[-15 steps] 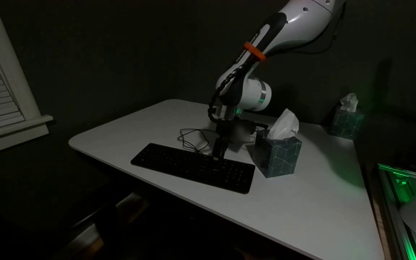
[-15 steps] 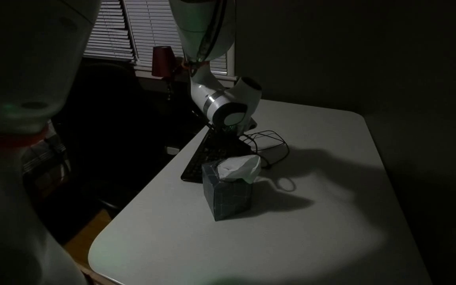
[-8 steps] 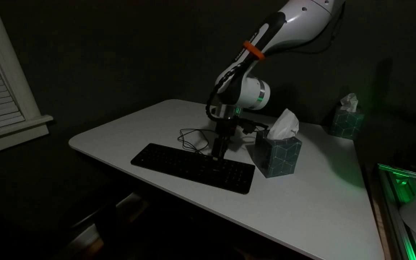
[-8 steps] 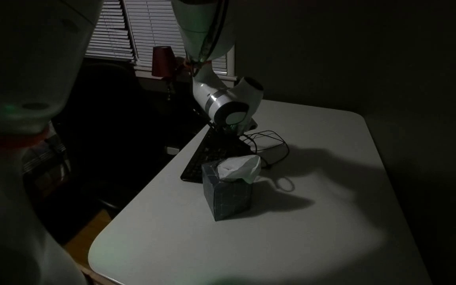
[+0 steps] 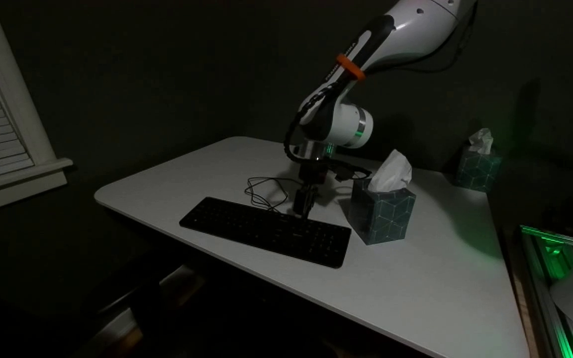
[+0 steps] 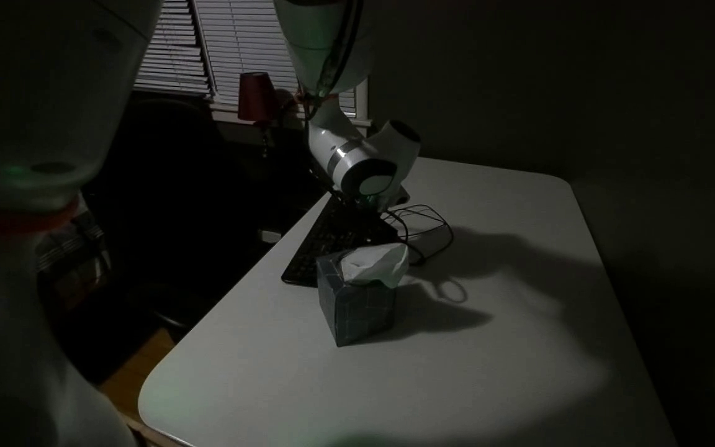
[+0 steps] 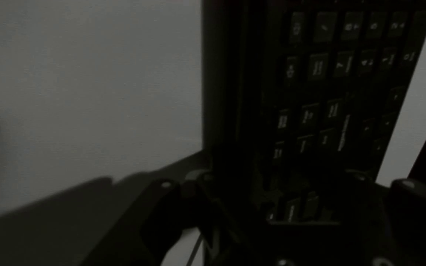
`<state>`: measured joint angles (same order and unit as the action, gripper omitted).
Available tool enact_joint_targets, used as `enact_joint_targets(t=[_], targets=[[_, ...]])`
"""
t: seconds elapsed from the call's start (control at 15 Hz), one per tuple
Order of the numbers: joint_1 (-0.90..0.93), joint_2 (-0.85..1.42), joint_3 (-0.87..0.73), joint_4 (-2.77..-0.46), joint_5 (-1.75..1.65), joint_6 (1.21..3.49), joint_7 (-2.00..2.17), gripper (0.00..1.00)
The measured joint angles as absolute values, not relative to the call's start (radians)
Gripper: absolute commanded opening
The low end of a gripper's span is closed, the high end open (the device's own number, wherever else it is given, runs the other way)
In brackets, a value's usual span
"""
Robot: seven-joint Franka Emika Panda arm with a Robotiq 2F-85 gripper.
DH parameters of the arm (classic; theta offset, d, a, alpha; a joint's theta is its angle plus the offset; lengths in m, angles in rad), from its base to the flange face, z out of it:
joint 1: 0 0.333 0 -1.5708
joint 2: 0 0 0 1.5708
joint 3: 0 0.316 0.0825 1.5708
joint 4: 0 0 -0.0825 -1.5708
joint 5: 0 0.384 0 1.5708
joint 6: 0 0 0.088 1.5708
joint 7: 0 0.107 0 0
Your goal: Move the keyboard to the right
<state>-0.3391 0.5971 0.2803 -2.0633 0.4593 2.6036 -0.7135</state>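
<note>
The keyboard (image 5: 261, 229) lies flat on the bench (image 5: 430, 288), its long axis running in an exterior view from far left to near right, roughly along the near edge. The arm (image 5: 343, 127) extends from the right, and its jaws point down at the keyboard's far long edge, right of the middle; whether they touch it I cannot tell. In the wrist view they look spread, part of the keyboard showing between them. So most of the keyboard lies to the near side and left of the jaws. The coming move probably turns on its right end: a tissue box (image 5: 388, 219) stands just beside it, and a straight slide rightwards would likely catch that box's near corner unless the path bends nearer.
</note>
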Motion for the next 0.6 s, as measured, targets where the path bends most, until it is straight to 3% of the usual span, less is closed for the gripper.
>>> enact_joint_targets(t=[0.07,0.27,0.6], targets=[[-0.339,0.598,0.281,-2.063,0.461,2.603,-0.713,0.63],[-0.339,0.601,0.281,-2.061,0.461,2.603,-0.713,0.46],[-0.343,0.599,0.281,-2.058,0.463,2.595,-0.713,0.35]])
